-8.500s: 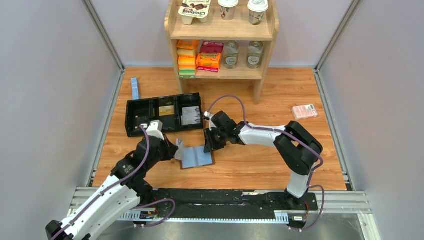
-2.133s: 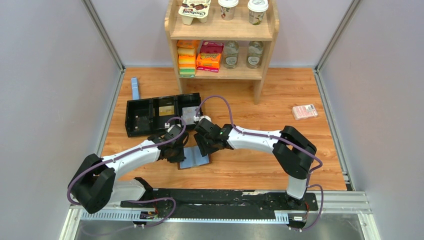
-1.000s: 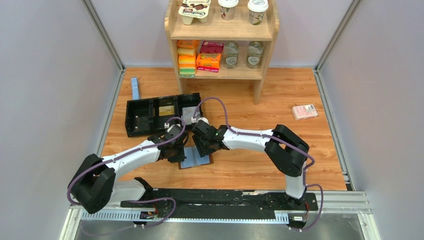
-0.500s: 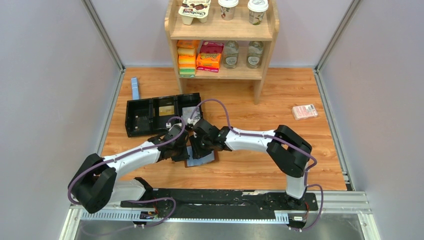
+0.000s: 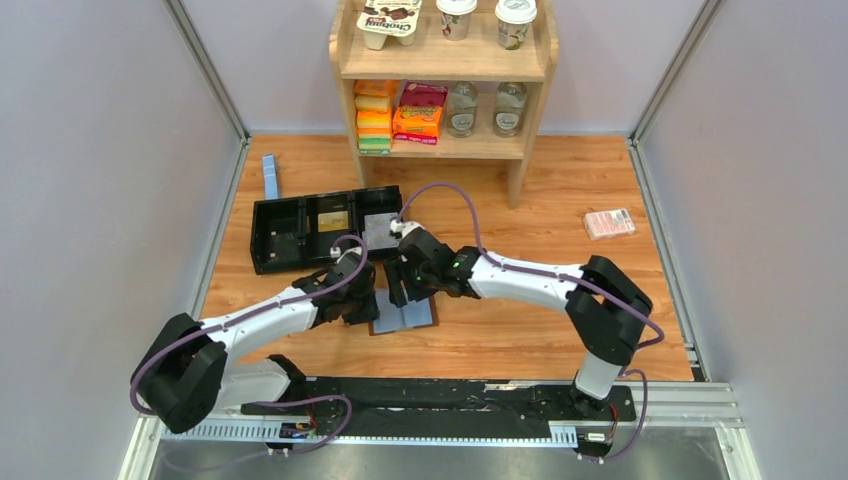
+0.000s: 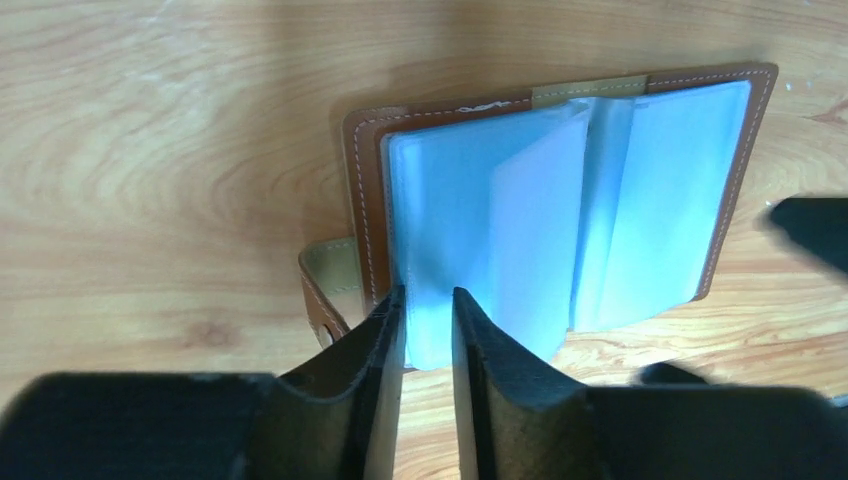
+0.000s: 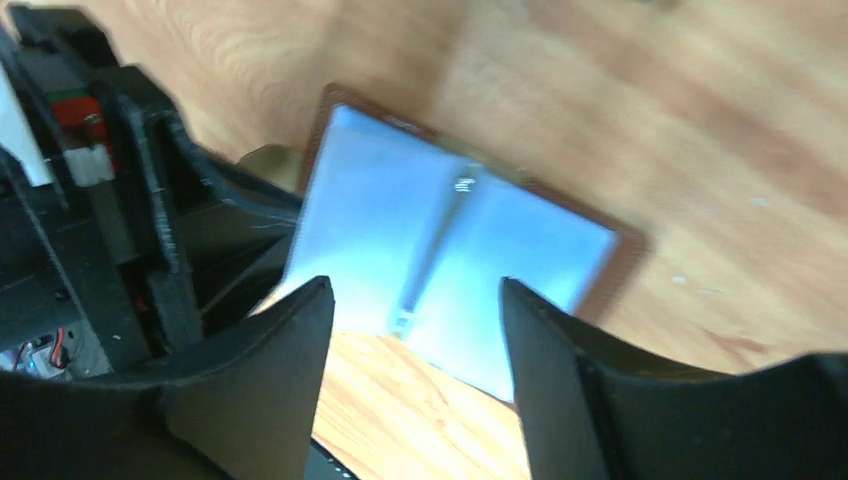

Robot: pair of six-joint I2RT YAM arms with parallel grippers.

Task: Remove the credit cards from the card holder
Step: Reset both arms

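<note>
The card holder (image 5: 410, 317) lies open on the wooden table, brown outside with pale blue sleeves inside. In the left wrist view, the card holder (image 6: 650, 200) has a middle sleeve standing up. My left gripper (image 6: 427, 292) is at its left half with the jaws almost together and the sleeve's near edge between them; it also shows from above (image 5: 372, 300). My right gripper (image 7: 415, 285) is open above the holder's far edge (image 5: 398, 290), holding nothing. No credit card shows plainly in the holder. A pale silvery card (image 5: 379, 229) lies in the tray's right compartment.
The long black tray (image 5: 270, 240) sits just behind the grippers, with a gold-toned item (image 5: 333, 220) in its middle compartment. A wooden shelf (image 5: 445, 60) with packets and cups stands at the back. A blue strip (image 5: 269, 176) lies back left and a pink-red packet (image 5: 609, 223) lies far right.
The holder has slid a little to the right and turned squarer. My right arm's elbow has swung right and its gripper has drawn back. The left gripper stays at the holder's left half.
</note>
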